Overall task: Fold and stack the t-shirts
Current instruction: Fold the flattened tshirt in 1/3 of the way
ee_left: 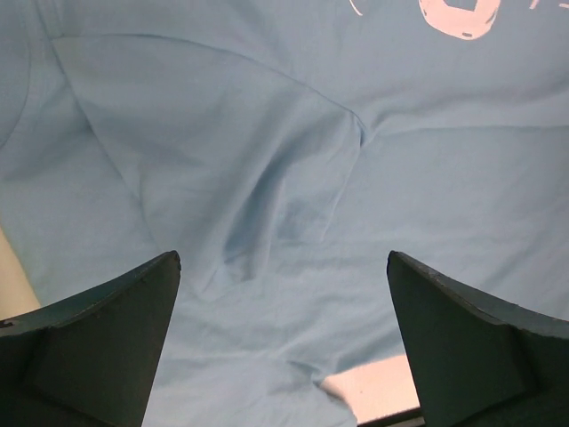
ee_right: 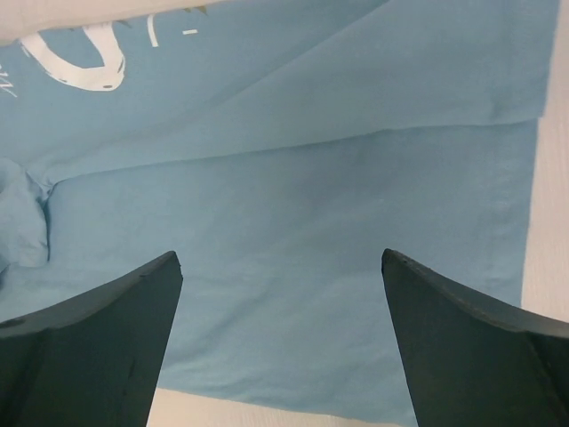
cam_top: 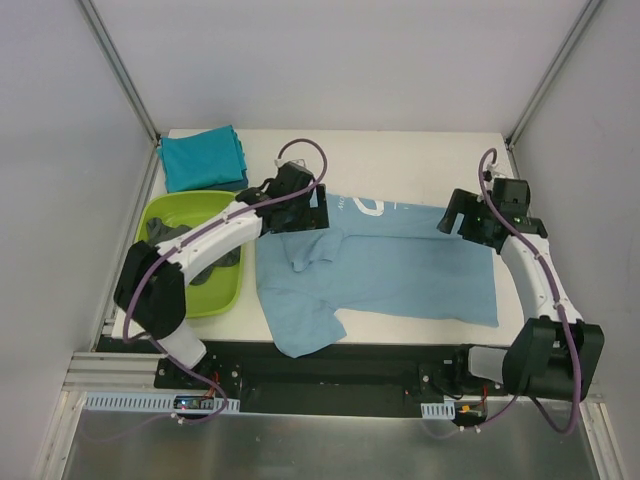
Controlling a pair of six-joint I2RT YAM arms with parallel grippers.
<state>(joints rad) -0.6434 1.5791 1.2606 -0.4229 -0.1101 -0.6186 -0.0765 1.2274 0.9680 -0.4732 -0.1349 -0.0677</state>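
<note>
Top external: light blue cotton t-shirt point(cam_top: 400, 270) lies on white table point(cam_top: 420, 150), long axis 9-to-3 o'clock; left gripper point(cam_top: 303, 215) over 9 o'clock end (sleeves), right gripper point(cam_top: 457, 220) over 3 o'clock hem. Both jaws spread, empty.

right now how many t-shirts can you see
4: a light blue t-shirt spread mid-table, a folded teal t-shirt on top of a folded dark blue one at the far left corner, a dark grey t-shirt bunched in the green tub. More may hide in the tub or teal pile.
</note>
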